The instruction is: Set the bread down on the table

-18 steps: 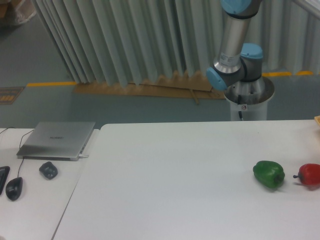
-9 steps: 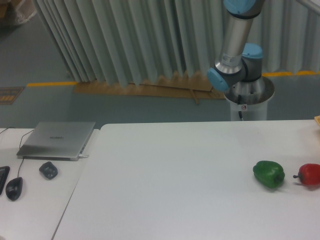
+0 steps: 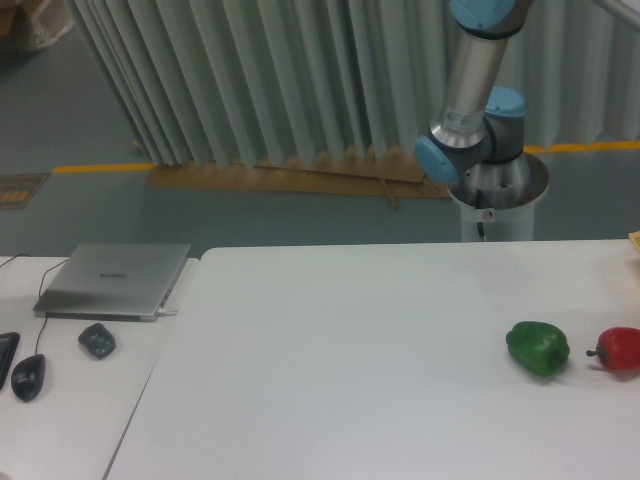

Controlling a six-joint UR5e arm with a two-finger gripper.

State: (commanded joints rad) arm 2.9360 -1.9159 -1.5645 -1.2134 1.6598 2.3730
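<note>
**Arm raised behind the bench, jaws out of sight**

The big white bench [image 3: 330,360] fills the lower part of the view. Near its right end sits a green pepper [image 3: 538,348], and just beside it, at the very right edge of the picture, a red pepper [image 3: 620,351], partly cut off. The two are close but not touching. A small pale sliver shows at the right edge higher up [image 3: 635,240]; too little of it is in view to say what it is.

The bread is nowhere to be seen from this spot, so I cannot tell where it is.

The arm [image 3: 470,90] stands on its round base [image 3: 498,195] behind the far right side of the bench and rises out of the top of the view. The jaws are out of the picture, so whether they are apart or together cannot be told.

To the left, on a narrower white desk [image 3: 70,400], lie a shut laptop [image 3: 115,280] and two dark mice [image 3: 97,341] [image 3: 28,377]. Pale curtains [image 3: 250,80] hang behind.
</note>
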